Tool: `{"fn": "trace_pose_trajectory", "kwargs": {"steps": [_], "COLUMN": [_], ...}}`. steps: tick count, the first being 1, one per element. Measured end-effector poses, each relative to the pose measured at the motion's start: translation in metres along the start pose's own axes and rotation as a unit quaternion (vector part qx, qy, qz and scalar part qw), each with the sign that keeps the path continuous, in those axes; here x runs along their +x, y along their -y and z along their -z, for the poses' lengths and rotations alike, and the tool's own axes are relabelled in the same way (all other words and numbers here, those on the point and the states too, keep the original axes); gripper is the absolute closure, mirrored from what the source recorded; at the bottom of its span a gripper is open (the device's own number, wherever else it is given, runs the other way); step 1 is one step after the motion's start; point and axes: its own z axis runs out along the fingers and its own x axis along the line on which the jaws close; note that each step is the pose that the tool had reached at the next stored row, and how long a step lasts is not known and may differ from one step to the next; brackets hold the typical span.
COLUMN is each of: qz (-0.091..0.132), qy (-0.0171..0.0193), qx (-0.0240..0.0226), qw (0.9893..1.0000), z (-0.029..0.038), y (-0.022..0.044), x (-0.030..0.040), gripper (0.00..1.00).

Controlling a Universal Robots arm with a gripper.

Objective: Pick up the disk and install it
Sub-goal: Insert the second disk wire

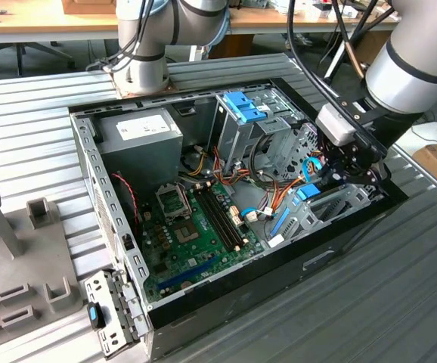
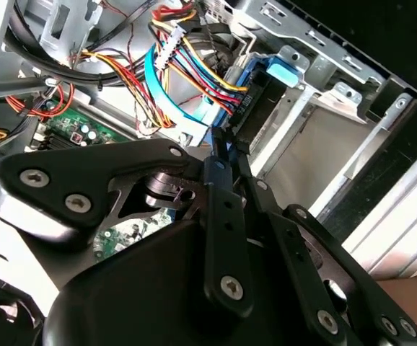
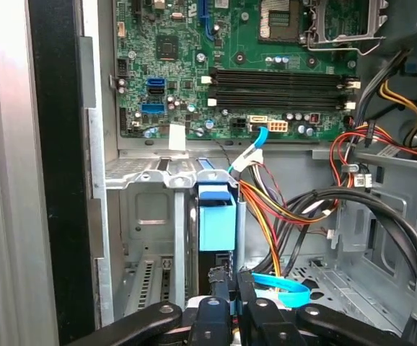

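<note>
In the exterior view the arm reaches down into the open computer case (image 1: 90, 162), which lies on its side so the bays can be reached from above, and the gripper (image 1: 352, 161) hangs over the metal bay (image 1: 332, 204) at the exterior view's right end of the case. A blue piece (image 1: 307, 192) stands in that bay just below the gripper; I take it for the rail end of the disk, seated on edge in its slot, though the label is hidden. The power supply box (image 1: 139, 132) and the cage with a blue latch (image 1: 243, 106) sit well apart from it. In the second wrist view the fingers (image 2: 221, 155) are drawn together, with only a thin gap and nothing between them, and point at the blue end (image 2: 281, 70) of the bay, beside the bundle of coloured wires (image 2: 194, 61). In the first wrist view the fingers (image 3: 223, 288) stand together just beside the disk's blue tab (image 3: 216, 220), seemingly lined up with the slot; the green board (image 3: 187, 65) lies beyond.
</note>
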Motion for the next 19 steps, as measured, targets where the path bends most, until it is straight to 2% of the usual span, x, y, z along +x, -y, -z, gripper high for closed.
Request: {"fn": "trace_pose_trajectory", "kwargs": {"steps": [1, 2, 8, 13, 19], "qz": [0.002, 0.002, 0.002, 0.002, 0.003], "qy": [-0.0104, -0.0146, -0.0146, -0.0148, -0.0200], "qx": [-0.0002, -0.0002, -0.0002, -0.0002, -0.0003], "qw": [0.9999, 0.9999, 0.9999, 0.9999, 0.9998], "z": [-0.0002, -0.0003, -0.0008, -0.0021, -0.0025], "y": [0.0013, 0.0015, 0.0015, 0.0013, 0.0019], "x": [-0.0003, -0.0008, -0.0053, -0.0061, -0.0060], "gripper": [0.84, 0.84, 0.84, 0.84, 0.84]}}
